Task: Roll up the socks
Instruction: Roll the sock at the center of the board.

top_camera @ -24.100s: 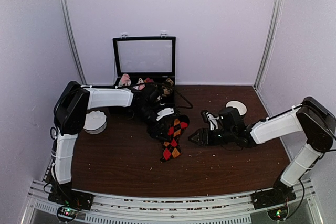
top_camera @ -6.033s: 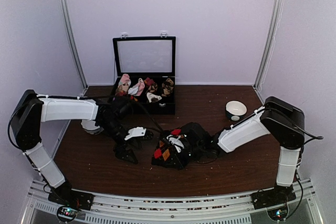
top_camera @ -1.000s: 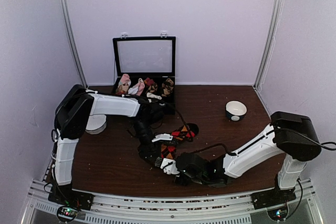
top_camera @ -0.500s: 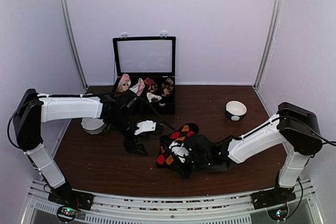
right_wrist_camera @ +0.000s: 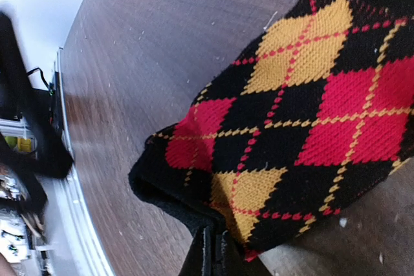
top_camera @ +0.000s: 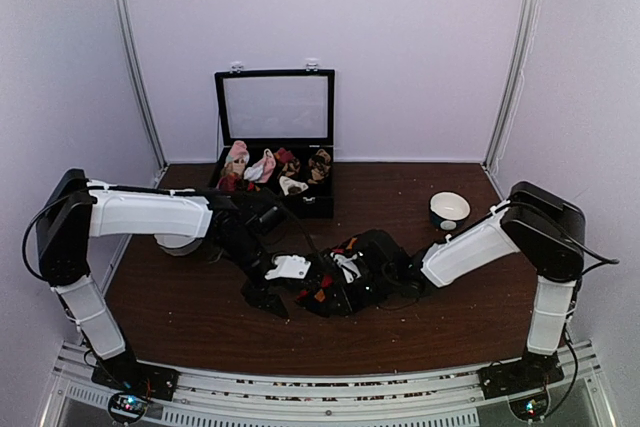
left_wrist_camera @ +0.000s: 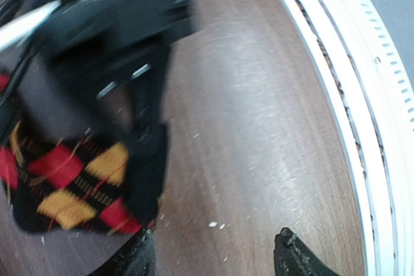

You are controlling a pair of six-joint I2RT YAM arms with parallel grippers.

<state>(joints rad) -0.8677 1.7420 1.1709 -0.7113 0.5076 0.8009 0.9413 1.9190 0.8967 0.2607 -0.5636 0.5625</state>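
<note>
Right wrist view: the right gripper (right_wrist_camera: 211,251) is clenched tight, its two dark fingers pressed together on the black folded edge of the socks (right_wrist_camera: 304,95). The knit spreads away from the pinch point, black with red and orange diamonds, and lies against the brown table (right_wrist_camera: 162,50).

Left wrist view: the left gripper (left_wrist_camera: 213,260) is spread apart, and only its two black fingertips (left_wrist_camera: 291,263) show at the bottom edge. Bare wood shows in the gap between them, so it holds nothing. The left tip sits just beside the near edge of the socks; whether it touches the fabric I cannot tell. The right arm's gripper is a dark blur above the fabric. A white rail (left_wrist_camera: 362,95) runs along the table's edge on the right.

Top view: the socks lie bunched near the middle of the table, slightly toward the near side, with both arms meeting over them. An open black case (top_camera: 275,107) stands at the far edge, and a bowl (top_camera: 449,210) sits to the right, well apart.
</note>
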